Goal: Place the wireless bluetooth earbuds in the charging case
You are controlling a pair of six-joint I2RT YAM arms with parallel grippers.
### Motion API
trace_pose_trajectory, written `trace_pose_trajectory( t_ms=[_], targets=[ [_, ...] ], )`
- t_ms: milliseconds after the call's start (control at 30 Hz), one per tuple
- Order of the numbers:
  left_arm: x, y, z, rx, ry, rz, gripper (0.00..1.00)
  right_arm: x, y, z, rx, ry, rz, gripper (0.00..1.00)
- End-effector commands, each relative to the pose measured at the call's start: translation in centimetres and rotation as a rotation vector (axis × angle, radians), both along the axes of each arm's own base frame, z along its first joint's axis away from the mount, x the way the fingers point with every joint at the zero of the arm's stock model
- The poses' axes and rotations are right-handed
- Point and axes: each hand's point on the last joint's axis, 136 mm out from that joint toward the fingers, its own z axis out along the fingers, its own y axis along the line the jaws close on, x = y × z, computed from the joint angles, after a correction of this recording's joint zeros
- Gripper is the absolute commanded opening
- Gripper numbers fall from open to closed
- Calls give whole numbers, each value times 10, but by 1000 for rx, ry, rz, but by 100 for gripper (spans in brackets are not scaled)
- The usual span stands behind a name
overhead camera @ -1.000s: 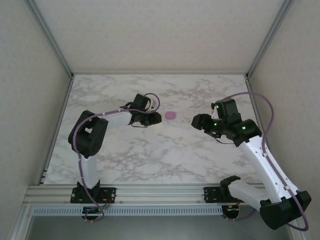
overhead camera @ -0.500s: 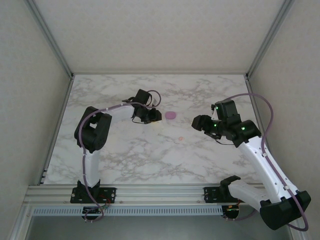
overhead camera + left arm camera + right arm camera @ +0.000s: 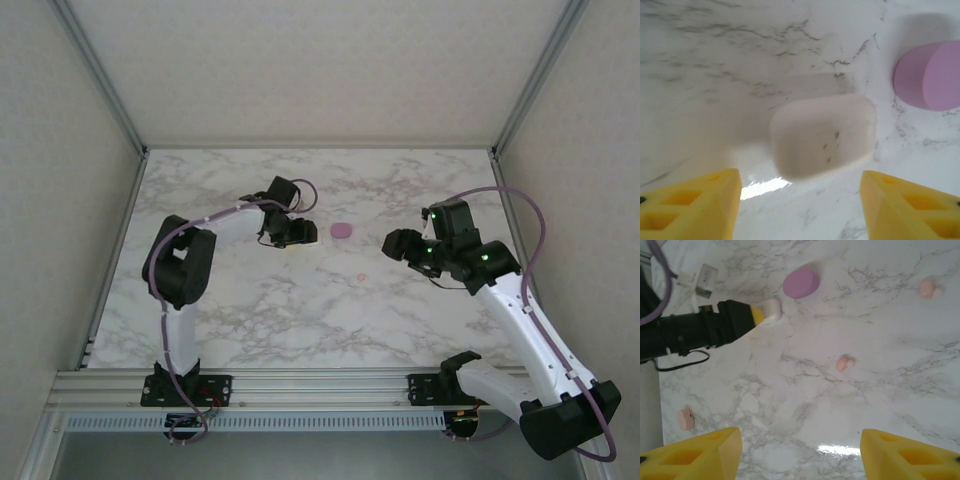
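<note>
Left fingers are wide and hold nothing. In the left wrist view the white case lies flat on the counter just ahead of the tips. It is in line with the gap and touches neither finger. The purple case sits just beyond it, up right, with a gap between the two. My read: I'm low and lined up so that closing would pin the white case by its ends and steady it for loading.

Right fingers are also wide and empty, hovering above the counter opposite the left arm. From the right wrist I look down on a peach bud, loose on the marble and well apart from both cases. A second bud, peach with a white end, lies off toward the upper right. A peach disc lies at lower left; I can't tell if it's a bud or a lid.

No bud sits in a case that I can see, and I can't tell whether either case is shut. I judge the task early. The split makes sense: left holds a case, right fetches the nearest bud. Next I'd need to drop over that bud and narrow my fingers a lot. The bud is tiny and rounded, so it could roll or squirt out. The case may skid on the glossy marble if one finger lands first.
</note>
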Motion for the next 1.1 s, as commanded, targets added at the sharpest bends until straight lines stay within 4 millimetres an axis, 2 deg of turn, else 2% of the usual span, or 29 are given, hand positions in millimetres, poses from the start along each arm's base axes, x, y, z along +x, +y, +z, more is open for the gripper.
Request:
trace_pose_trajectory(
  t_ms=[0,100,200,367,467,667,800,1067],
  targets=[
    [-10,39,47,102,-105,51,69,12,-2,-1,-13,-62,-5,67],
    [-29,70,75,162,-174,117,73,18,3,-4,-16,-87,26,69],
    [-51,114,93,234,-231,247,85,24,10,-10,-28,-78,74,71],
    [-98,203,98,317,-231,580,98,29,22,-19,-30,-51,153,73],
    [-122,240,88,308,-189,757,100,32,26,-23,-27,-52,168,74],
    [-154,273,54,235,-41,992,100,38,34,-29,-8,-45,196,74],
    [-175,294,33,254,63,1102,100,41,38,-38,-11,-21,208,75],
    [-185,302,1,266,189,1158,100,46,40,-43,-23,8,225,75]
  ],
)
